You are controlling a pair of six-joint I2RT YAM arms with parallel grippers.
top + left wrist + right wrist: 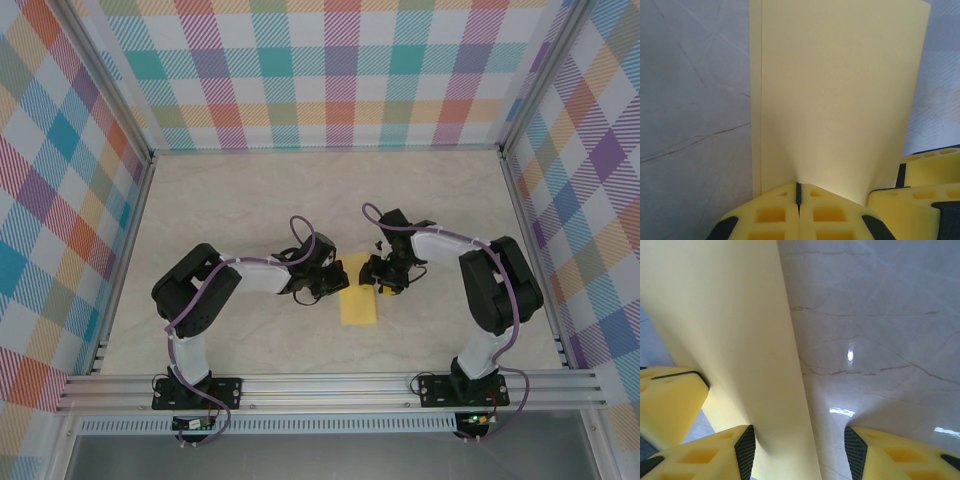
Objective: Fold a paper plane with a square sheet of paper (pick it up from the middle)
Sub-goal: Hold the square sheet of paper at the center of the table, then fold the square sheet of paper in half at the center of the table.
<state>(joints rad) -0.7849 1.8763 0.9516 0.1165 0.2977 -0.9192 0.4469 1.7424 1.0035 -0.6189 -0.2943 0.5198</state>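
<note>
Running lengthwise toward the pale marbled worktop's (250,200) near edge, the folded bright-yellow paper sheet (358,300) lies flat — left gripper (799,190) pinched shut on its left side, right gripper (800,440) half open at its right, gripping nothing.

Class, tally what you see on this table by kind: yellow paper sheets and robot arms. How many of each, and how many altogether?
paper: 1
arms: 2, left and right
total: 3

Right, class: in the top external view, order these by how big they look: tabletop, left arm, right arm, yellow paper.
1. tabletop, largest by far.
2. left arm and right arm, which look alike, so unranked.
3. yellow paper, smallest.
</note>
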